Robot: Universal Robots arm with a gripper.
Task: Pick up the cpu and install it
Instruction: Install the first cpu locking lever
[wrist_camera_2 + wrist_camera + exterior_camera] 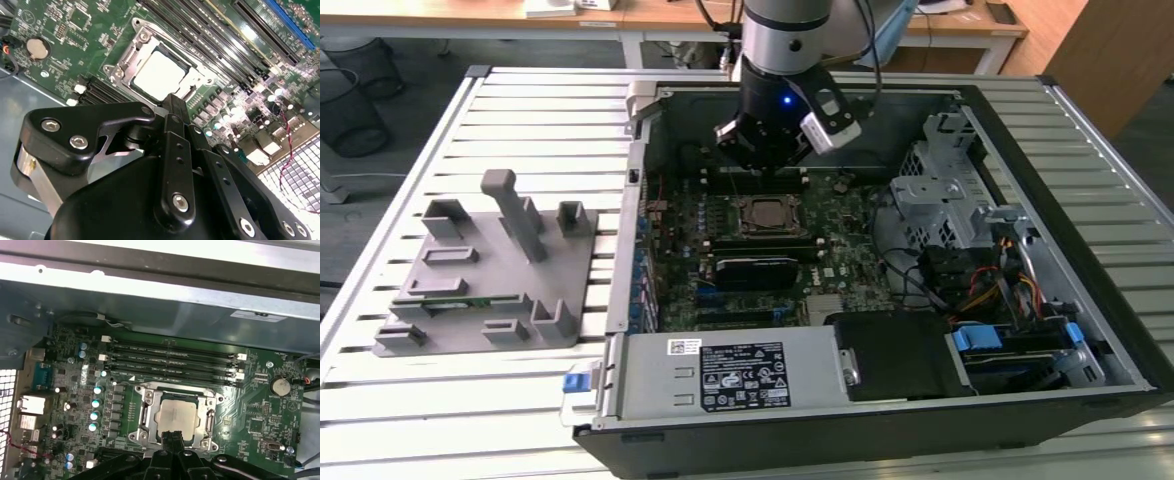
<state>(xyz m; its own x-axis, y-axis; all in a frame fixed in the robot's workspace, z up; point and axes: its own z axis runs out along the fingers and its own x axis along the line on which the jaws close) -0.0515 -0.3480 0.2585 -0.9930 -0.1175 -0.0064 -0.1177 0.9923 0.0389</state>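
The cpu [761, 215] lies flat in the motherboard socket, its silver top showing inside the metal frame [145, 410]. Both wrist views show the cpu [160, 75] [176, 416] just beyond my fingertips. My gripper [762, 168] hangs inside the open computer case, a little above the board and just past the socket's far edge. Its black fingers are pressed together at the tip, gripper [172, 99] [172, 436], with nothing between them. They are not touching the chip.
A grey fixture tray [480, 270] stands on the slatted table on the exterior view's left. Inside the case are memory slots [170, 360], a metal drive cage [941, 190], loose cables [987, 290] and a power supply [734, 375] near the front.
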